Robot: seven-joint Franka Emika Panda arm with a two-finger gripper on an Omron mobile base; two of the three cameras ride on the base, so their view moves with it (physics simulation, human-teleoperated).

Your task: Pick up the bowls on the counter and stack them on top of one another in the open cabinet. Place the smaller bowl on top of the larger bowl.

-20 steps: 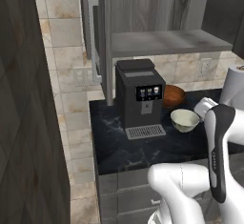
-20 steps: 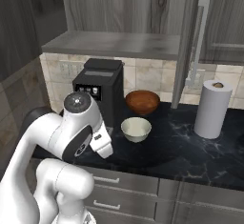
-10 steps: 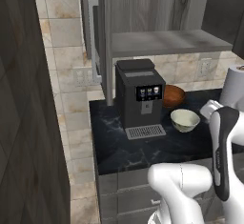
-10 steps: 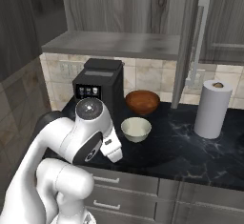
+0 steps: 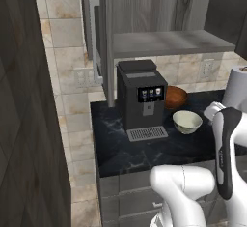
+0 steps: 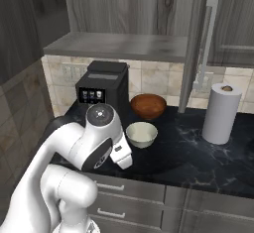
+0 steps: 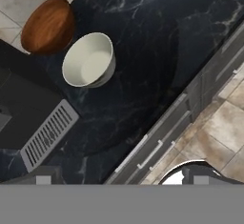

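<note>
The larger bowl [image 5: 174, 97] [image 6: 148, 105] [image 7: 47, 25], glossy reddish-brown, stands at the back of the counter [image 5: 120, 148] [image 6: 198, 152] [image 7: 157, 51] beside the coffee machine. Just in front of it sits the smaller bowl [image 5: 187, 121] [image 6: 141, 134] [image 7: 89, 60], pale cream-green and upright. Both are empty. My gripper [image 7: 122, 180] hovers high over the counter's front edge, open, with nothing between its fingers; both bowls lie well away from it. Above, the open cabinet shows a bare grey shelf [image 5: 169, 42] [image 6: 119, 46].
A black coffee machine [image 5: 140, 100] [image 6: 101, 90] with a drip tray [image 7: 47, 132] stands left of the bowls. A white paper towel roll [image 6: 221, 113] [image 5: 239, 88] stands to their right. The cabinet door [image 5: 96, 42] [image 6: 211, 38] hangs open. Grey drawers [image 7: 190, 108] run below.
My arm has swung rightward and forward over the counter's front edge. The bowls have not moved and the gripper has stayed open.
</note>
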